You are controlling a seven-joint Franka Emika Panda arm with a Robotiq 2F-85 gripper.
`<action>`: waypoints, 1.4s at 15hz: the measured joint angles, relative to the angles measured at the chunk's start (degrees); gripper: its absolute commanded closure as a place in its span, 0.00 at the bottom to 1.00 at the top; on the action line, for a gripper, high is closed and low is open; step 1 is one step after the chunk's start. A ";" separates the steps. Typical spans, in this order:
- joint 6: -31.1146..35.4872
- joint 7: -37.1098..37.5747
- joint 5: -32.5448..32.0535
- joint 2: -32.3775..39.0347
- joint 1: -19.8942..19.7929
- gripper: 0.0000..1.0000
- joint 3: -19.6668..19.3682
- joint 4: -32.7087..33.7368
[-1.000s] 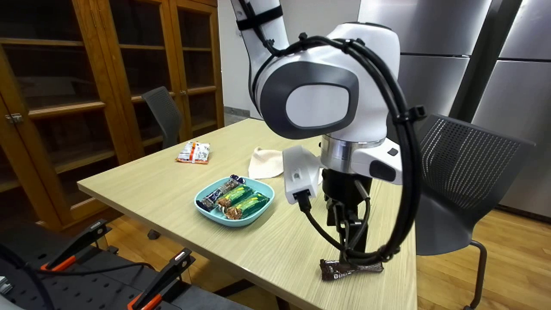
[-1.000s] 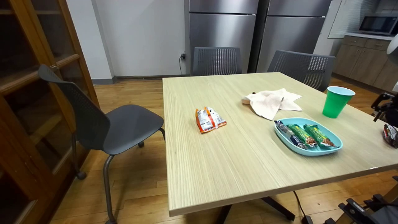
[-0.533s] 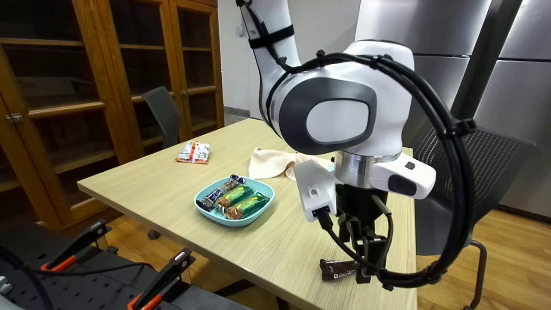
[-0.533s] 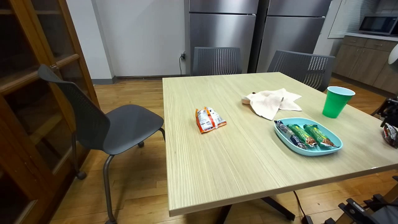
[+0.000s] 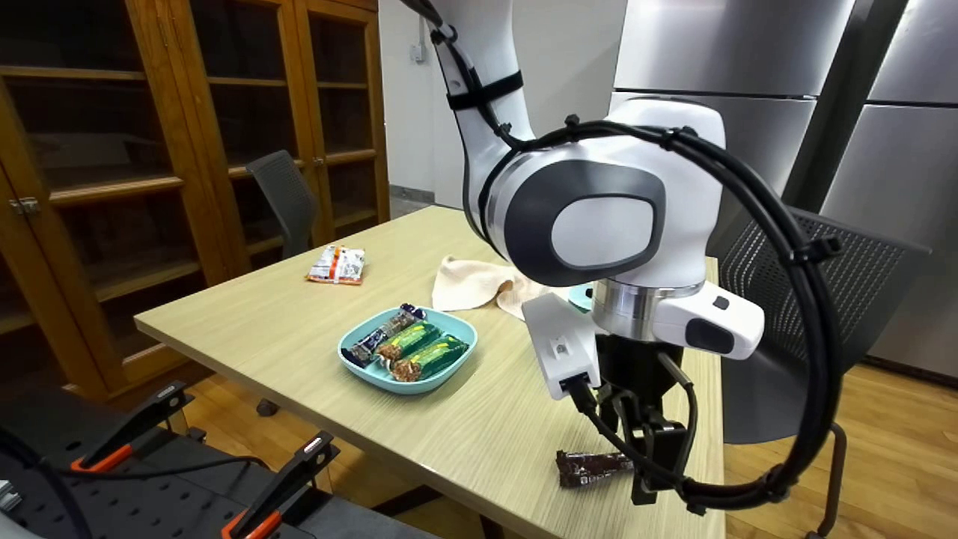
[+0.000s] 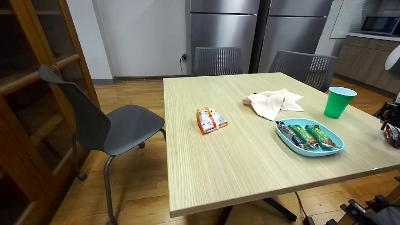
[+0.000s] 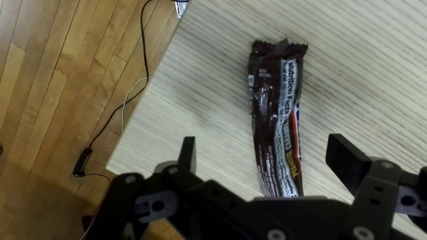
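A dark brown candy bar (image 7: pixel 277 113) with a silvery label strip lies on the table near its edge in the wrist view. It also shows in both exterior views (image 5: pixel 587 468) (image 6: pixel 392 135). My gripper (image 7: pixel 261 143) is open and empty. Its fingers stand apart on either side of the bar's lower end, not touching it in the wrist view. In an exterior view the gripper (image 5: pixel 645 486) points down, and a finger hides one end of the bar. The bar's lower end is hidden by the gripper's body in the wrist view.
A light blue tray (image 5: pixel 352 368) holds several wrapped bars. A cream cloth (image 6: pixel 272 101), a green cup (image 6: pixel 338 103) and an orange and white snack bag (image 6: pixel 210 120) are on the table (image 6: pixel 215 175). Grey chairs (image 6: pixel 131 125) stand around it. The table edge is close to the gripper.
The arm has moved to the right and down in an exterior view, carrying the gripper toward one end of the bar. The bar has not moved.
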 measured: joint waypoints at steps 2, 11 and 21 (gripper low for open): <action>-0.05 0.02 0.00 0.65 -0.01 0.00 0.00 0.59; -0.08 0.03 0.00 3.18 -0.01 0.26 0.06 2.28; -0.08 0.33 0.01 3.63 -0.01 1.00 0.78 3.56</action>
